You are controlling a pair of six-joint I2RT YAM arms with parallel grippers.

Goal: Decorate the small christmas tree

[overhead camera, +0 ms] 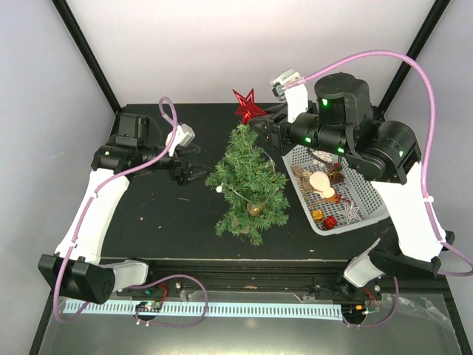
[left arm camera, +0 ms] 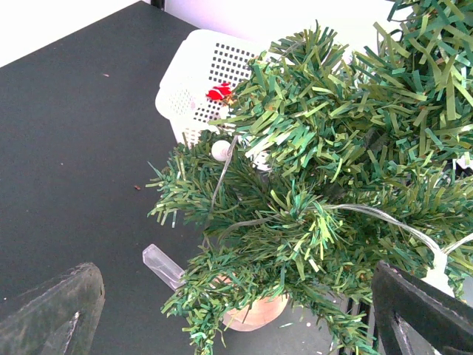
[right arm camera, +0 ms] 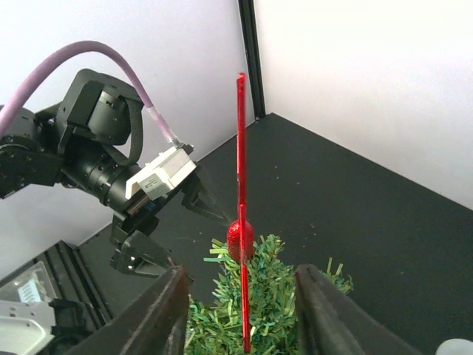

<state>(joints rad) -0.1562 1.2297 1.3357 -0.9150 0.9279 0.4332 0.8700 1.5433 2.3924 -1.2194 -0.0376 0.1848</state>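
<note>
The small christmas tree [overhead camera: 247, 185] stands at the table's middle on a light-wood stump [left arm camera: 255, 314]. A thin light string with a white bulb [left arm camera: 220, 150] runs over its branches, and a gold ball [overhead camera: 253, 210] hangs low on it. A red star [overhead camera: 246, 106] sits at the tree's tip, seen edge-on in the right wrist view [right arm camera: 241, 148]. My right gripper [overhead camera: 262, 126] is open, with its fingers [right arm camera: 166, 310] on either side of the star and not touching it. My left gripper [overhead camera: 188, 174] is open and empty just left of the tree, facing its lower branches [left arm camera: 332, 148].
A white basket [overhead camera: 369, 200] stands right of the tree, under my right arm. It holds a cream bauble [overhead camera: 321, 181], a red gift [overhead camera: 329, 221], a silver star [overhead camera: 349, 212] and other ornaments. A clear plastic piece [left arm camera: 162, 265] lies by the stump.
</note>
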